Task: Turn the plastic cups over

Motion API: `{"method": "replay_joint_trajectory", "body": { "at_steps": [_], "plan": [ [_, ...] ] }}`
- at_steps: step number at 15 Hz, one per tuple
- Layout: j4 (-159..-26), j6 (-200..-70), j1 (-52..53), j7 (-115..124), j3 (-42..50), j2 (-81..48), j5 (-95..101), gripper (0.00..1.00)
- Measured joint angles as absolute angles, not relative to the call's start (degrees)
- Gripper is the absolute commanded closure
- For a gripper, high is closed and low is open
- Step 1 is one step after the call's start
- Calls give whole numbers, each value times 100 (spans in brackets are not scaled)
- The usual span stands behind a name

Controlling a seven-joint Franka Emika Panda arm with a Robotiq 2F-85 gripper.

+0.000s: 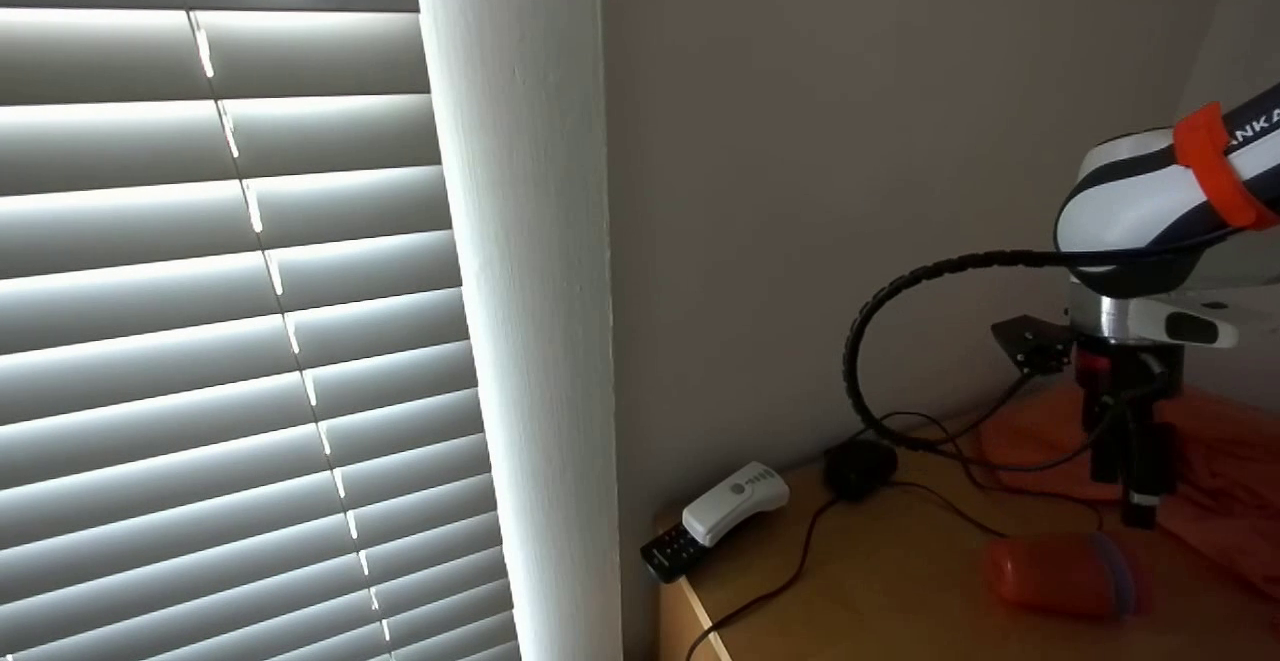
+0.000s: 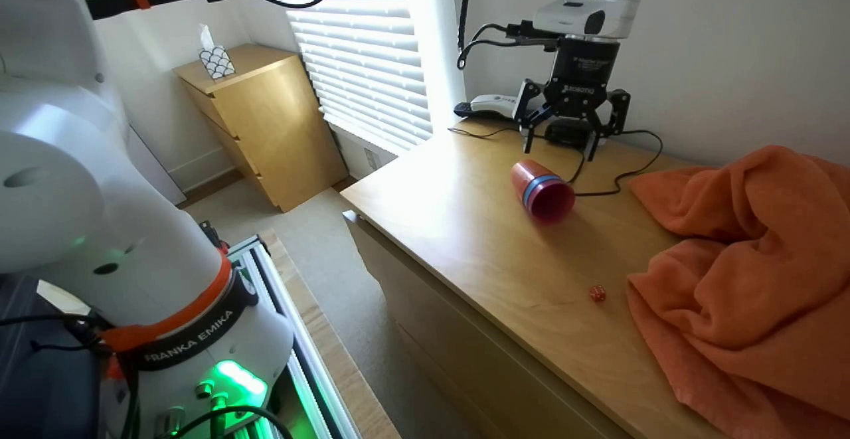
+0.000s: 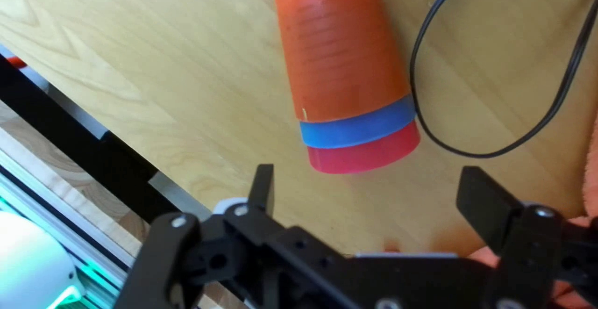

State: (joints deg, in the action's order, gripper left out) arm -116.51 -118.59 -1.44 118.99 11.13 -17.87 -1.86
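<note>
The plastic cups are nested in one stack lying on its side on the wooden top [image 2: 465, 213]. An orange cup [image 3: 345, 52] is outermost, then a blue rim [image 3: 359, 126] and a red cup rim [image 3: 366, 154]. The stack also shows in both exterior views [image 1: 1060, 576] [image 2: 541, 190]; its open mouth faces the camera in an exterior view. My gripper [image 3: 366, 187] is open with nothing between its fingers. It hangs above the top, pointing down, apart from the cups, and also shows in both exterior views [image 2: 559, 150] [image 1: 1140, 513].
A crumpled orange cloth [image 2: 750, 260] covers the side of the top. A small red die [image 2: 597, 293] lies near it. A black cable [image 3: 486, 154] loops beside the cups. A black adapter [image 1: 860, 468] and a white device on a black remote [image 1: 735, 503] lie by the wall.
</note>
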Motion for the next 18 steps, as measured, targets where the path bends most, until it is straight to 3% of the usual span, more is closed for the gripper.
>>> {"method": "replay_joint_trajectory", "body": {
  "at_steps": [8, 18],
  "plan": [
    [-11872, -11592, -627, 12214, 1114, -1835, -1657, 0],
    [-12155, -11590, -850, 12682, 1184, -1943, -2086, 0]
  ]
}}
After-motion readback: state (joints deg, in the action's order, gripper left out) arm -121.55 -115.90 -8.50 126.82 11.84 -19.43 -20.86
